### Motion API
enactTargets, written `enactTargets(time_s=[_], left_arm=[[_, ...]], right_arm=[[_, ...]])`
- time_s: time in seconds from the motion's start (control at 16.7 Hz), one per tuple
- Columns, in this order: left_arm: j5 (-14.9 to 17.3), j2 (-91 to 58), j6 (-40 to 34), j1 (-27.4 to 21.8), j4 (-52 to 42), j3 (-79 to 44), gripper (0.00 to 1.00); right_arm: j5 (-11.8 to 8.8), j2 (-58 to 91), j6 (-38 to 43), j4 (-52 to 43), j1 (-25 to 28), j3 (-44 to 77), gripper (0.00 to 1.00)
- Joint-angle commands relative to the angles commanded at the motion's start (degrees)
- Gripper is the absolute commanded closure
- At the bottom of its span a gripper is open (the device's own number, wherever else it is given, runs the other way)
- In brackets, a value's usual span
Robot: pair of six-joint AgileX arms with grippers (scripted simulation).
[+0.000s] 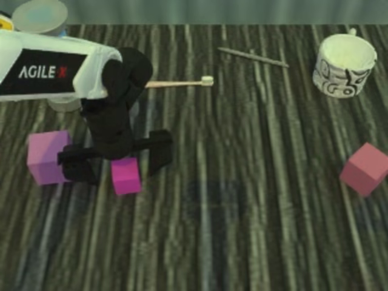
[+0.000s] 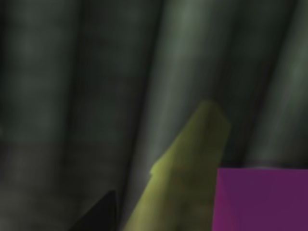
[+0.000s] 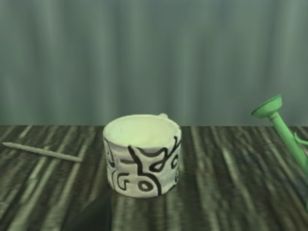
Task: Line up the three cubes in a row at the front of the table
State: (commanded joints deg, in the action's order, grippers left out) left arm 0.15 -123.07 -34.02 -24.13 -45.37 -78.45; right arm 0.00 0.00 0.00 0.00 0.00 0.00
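Reaching down over the table [image 1: 242, 242], left gripper [image 1: 118, 162] sits low, at the magenta cube [image 1: 126, 176]. Black fingers spread wide to either side of that cube's top, one toward the lilac-pink cube [image 1: 46, 156], the other on the opposite side; cannot tell whether the cube is actually clamped, as the wrist hides the contact. Left wrist view: a purple-magenta cube face [image 2: 262, 199] close against a yellowish finger [image 2: 187, 173], streaked tabletop behind.

Taking the magenta cube as landmark: lilac-pink cube just beside it toward the top view's left, a narrow gap between them, both near the same depth. Rose-pink cube [image 1: 364, 168] well apart toward the right edge, turned at an angle. White mug with black scribbles [image 1: 343, 65] far off to the right and back, near the rear edge. Wooden stick with a pale tip [image 1: 179, 83] behind the cube, poking out from under the left arm; thin grey rod [image 1: 253, 57] farther back still.

Right arm out of the top view; its wrist view faces the mug [image 3: 142, 155], with the rod [image 3: 42, 151] and a green funnel-topped object [image 3: 281, 127] to either side.
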Motion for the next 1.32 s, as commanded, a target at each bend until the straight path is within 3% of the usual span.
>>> enactTargets(time_s=[0.78,1.32], left_arm=[[0.0,0.0,0.0,0.0,0.0,0.0,0.98],[-0.9,2.2,0.7,0.2,-1.3,-0.5,1.00]], right_arm=[[0.0,0.0,0.0,0.0,0.0,0.0,0.00],[0.0,0.0,0.0,0.0,0.0,0.0,0.00]])
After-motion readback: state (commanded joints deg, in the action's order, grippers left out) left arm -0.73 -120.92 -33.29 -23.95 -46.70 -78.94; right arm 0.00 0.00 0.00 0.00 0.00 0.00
